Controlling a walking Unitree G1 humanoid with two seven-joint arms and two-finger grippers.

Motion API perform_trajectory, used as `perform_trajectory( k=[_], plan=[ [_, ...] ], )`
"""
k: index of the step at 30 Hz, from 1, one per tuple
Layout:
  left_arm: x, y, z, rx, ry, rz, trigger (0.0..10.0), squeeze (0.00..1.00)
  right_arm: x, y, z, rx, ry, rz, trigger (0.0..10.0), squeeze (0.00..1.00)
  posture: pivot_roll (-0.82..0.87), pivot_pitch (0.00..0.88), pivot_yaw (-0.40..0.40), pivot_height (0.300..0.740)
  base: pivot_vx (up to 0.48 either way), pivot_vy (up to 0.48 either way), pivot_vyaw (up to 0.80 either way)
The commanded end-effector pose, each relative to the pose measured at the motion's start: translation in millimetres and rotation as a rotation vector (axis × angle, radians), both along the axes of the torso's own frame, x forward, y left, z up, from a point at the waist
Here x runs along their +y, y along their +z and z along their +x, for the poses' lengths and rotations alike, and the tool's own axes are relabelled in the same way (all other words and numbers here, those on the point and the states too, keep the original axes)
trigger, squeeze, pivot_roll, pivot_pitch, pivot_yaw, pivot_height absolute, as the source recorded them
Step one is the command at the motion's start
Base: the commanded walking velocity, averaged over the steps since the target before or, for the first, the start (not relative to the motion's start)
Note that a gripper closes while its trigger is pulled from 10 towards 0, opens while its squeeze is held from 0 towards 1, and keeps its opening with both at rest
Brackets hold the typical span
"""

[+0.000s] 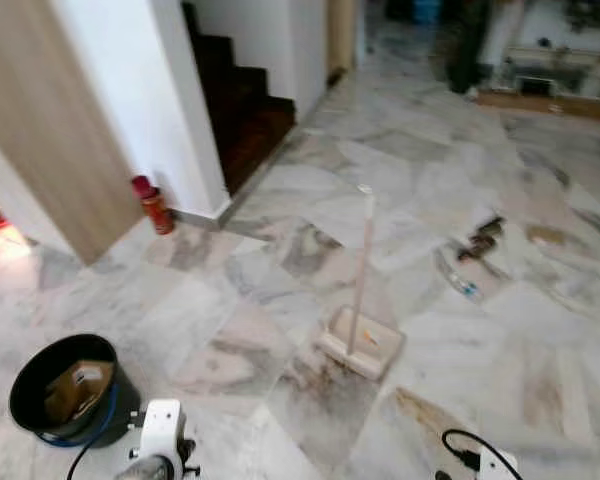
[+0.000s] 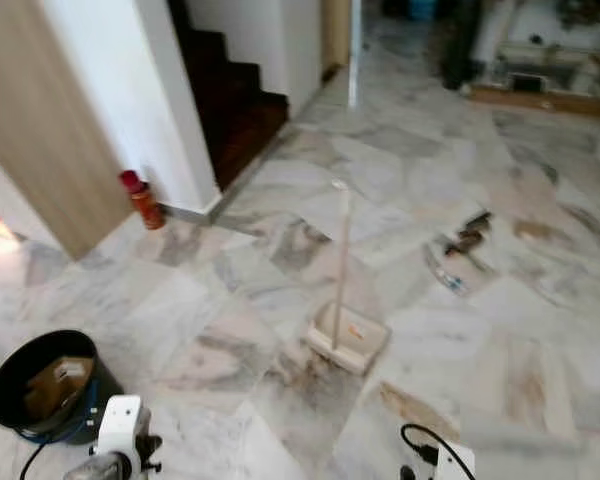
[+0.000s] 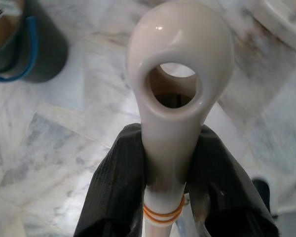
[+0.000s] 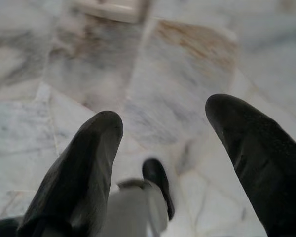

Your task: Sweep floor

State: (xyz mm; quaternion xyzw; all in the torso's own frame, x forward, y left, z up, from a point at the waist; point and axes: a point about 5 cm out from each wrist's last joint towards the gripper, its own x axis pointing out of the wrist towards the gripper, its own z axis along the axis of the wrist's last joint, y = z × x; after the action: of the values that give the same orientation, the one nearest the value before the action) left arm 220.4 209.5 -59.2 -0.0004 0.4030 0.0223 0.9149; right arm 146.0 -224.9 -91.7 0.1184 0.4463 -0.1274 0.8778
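Cream plastic broom handle (image 3: 180, 89), its glossy end moulded into a hanging loop, sits clamped in my left claw (image 3: 171, 136). The two black fingers (image 3: 118, 187) pinch it just under the loop and just above a pair of orange rubber bands (image 3: 163, 213). I hold it low at my left side over the grey-veined marble floor (image 1: 230, 300), near the black round bucket (image 1: 30, 385) with a piece of brown cardboard (image 1: 75, 388) inside. The brush end is out of sight.

My right claw (image 4: 164, 112) hangs wide and empty over bare tiles.

Ahead, a cream long-handled dustpan (image 1: 360, 343) stands upright on its own in the middle of the floor. Beyond it to my right lies a scatter of dark brown litter (image 1: 477, 243), with a pale strip of rubbish (image 1: 460, 280) just beside it. A red canister (image 1: 153, 205) stands at the foot of the white wall, by the dark wooden stairs (image 1: 245, 110).

The risks, as I judge them: the grip is at the very top of a smooth, tapering handle, so a hard sideways stroke could twist or slide it through my fingers. One-handed, the far end would be hard to steer. A loose swing could topple the free-standing dustpan, which lies between me and the litter, or fling the rubbish wider. The bucket close at my left is easy to clip on a backswing.
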Motion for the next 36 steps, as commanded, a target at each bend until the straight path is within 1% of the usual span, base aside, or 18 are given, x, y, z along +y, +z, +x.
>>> perform_trajectory(
  k=[1,8,10,17,20,28,31,36],
  plan=[
    [10.0,-3,-7.4,0.020,0.031,0.004,10.0,0.00,11.9,-3,-0.3,0.011,0.013,0.025,10.0,0.00,-0.17,0.000,0.030,0.740,0.322,0.000,0.80],
    [9.5,-3,-7.2,0.020,0.031,0.003,10.0,0.00,15.6,-2,3.2,0.011,0.014,0.030,10.0,0.00,-0.17,0.000,0.028,0.740,0.316,0.000,0.80],
    [9.5,-2,-7.0,0.019,0.034,0.002,10.0,0.00,19.3,-2,6.1,0.007,0.013,0.041,10.0,0.00,-0.17,0.000,0.028,0.740,0.313,0.000,0.67],
    [9.7,-2,-6.4,0.019,0.036,0.003,10.0,0.00,24.4,0,13.4,-0.008,-0.007,0.067,10.0,0.00,-0.17,0.000,0.027,0.740,0.317,0.000,0.00],
    [9.1,-2,-6.0,0.018,0.035,0.002,10.0,0.00,14.0,4,18.2,-0.026,0.024,0.047,10.0,0.00,-0.17,0.000,0.027,0.740,0.315,0.000,0.00],
    [8.3,-2,-5.7,0.019,0.033,-0.002,10.0,0.00,8.1,7,22.0,-0.037,0.001,0.053,10.0,0.00,-0.17,0.000,0.029,0.740,0.316,0.000,0.00],
    [8.4,-2,-5.6,0.019,0.033,-0.001,10.0,0.00,10.9,5,19.2,-0.043,-0.017,0.070,10.0,0.00,-0.17,0.000,0.029,0.740,0.317,0.000,0.00],
    [8.5,-3,-6.8,0.021,0.033,0.000,10.0,0.00,11.8,5,18.6,-0.047,-0.006,0.073,10.0,0.00,-0.17,0.000,0.028,0.740,0.316,0.000,0.00]
  ],
)
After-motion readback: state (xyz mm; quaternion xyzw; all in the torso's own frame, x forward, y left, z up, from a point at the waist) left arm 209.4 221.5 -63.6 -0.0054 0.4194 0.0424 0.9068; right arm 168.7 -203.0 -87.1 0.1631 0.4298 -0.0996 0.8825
